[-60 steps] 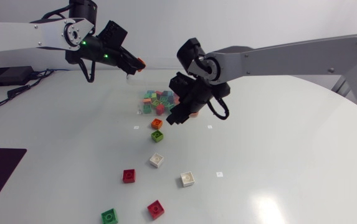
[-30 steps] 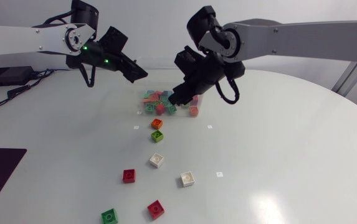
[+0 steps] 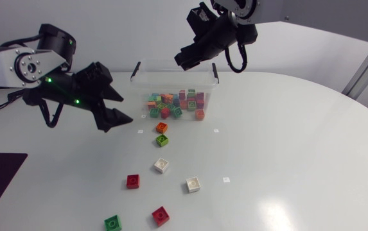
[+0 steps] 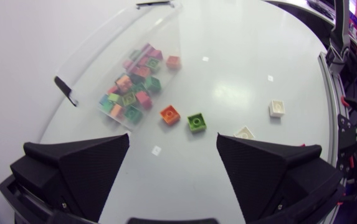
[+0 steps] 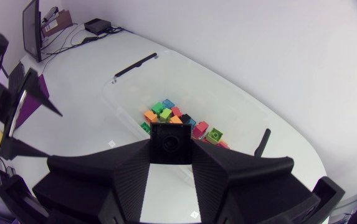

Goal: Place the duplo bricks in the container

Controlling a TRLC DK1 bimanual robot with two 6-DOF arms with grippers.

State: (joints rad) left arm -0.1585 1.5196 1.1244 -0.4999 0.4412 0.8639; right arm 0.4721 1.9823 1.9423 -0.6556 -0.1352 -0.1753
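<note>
**Right arm over container, brick in grip; left arm open, facing loose bricks.**
Your right gripper [image 3: 185, 59] is clamped on a dark brick [image 5: 170, 143] and hangs above the container [image 3: 171, 76], which lies below and just ahead of it, so the drop should need little travel. Your left gripper [image 3: 124, 109] is spread wide and holds nothing. The orange brick [image 4: 169, 114] and green brick [image 4: 196, 122] lie on the table just outside the container's wall, ahead of the left gripper and in line with its gap. The left arm is the nearer one for them. Other bricks [image 3: 161, 165] lie farther from the container.
</note>
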